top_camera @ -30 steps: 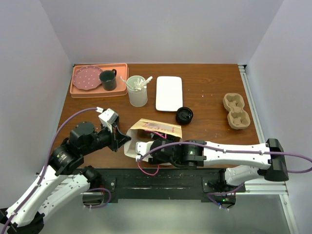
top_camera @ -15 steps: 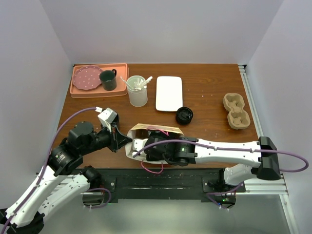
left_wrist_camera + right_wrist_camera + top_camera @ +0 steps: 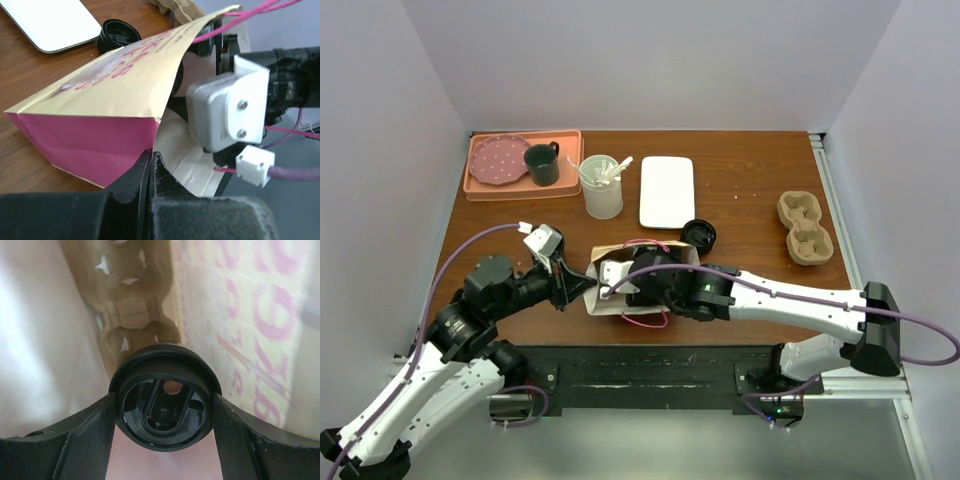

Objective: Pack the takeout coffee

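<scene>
A pink-and-tan paper bag (image 3: 603, 300) with pink handles stands near the table's front edge. My left gripper (image 3: 582, 285) is shut on its rim, the jaws (image 3: 151, 157) pinched on the paper beside the pink side panel (image 3: 100, 95). My right wrist (image 3: 660, 285) reaches into the bag's mouth, its fingers hidden from above. Inside the bag (image 3: 240, 315), my right gripper (image 3: 164, 402) is shut on a coffee cup's black lid (image 3: 165, 390), one finger against each side. A cardboard cup carrier (image 3: 132, 305) lies at the bag's bottom, beyond the cup.
A loose black lid (image 3: 698, 235) lies just behind the bag. A white rectangular plate (image 3: 667, 190) and a clear tub of stirrers (image 3: 602, 185) stand further back. An orange tray (image 3: 523, 190) holds a pink plate and a green mug. A second cardboard carrier (image 3: 805, 228) sits at the right.
The right arm has swung away from the near edge with its wrist in the bag. The bag has shifted back with it, and the left gripper followed slightly to the right.
</scene>
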Available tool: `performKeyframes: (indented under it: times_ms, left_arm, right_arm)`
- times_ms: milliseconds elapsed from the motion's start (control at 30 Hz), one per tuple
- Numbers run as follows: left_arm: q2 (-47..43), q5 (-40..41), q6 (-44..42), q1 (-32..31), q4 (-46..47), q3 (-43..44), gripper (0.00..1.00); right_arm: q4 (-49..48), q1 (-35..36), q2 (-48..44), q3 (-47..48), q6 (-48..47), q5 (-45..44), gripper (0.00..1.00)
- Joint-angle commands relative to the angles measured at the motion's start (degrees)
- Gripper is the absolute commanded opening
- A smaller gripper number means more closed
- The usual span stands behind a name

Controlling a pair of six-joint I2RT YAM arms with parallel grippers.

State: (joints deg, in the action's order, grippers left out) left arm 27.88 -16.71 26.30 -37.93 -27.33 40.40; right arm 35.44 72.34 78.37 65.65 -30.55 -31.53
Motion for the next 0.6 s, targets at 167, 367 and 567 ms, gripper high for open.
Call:
performKeyframes:
  times_ms: [167, 367, 567]
  left_arm:
    - [0.2, -2.8, -2.1, 0.1, 7.9, -3.2, 0.0]
    - [0.0, -4.1, -1.5, 0.0, 8.2, -3.7, 0.0]
    - [-0.4, -6.3, -1.4, 0.0, 8.0, -3.8, 0.0]
  right_arm:
    - [-6.5, -3.3, -7.0, -5.4, -11.5, 4.5, 0.36]
    - [-9.6, -4.0, -6.5, -8.1, -14.3, 4.8, 0.36]
    - [-13.8, -4.4, -6.3, -9.7, -16.0, 8.7, 0.36]
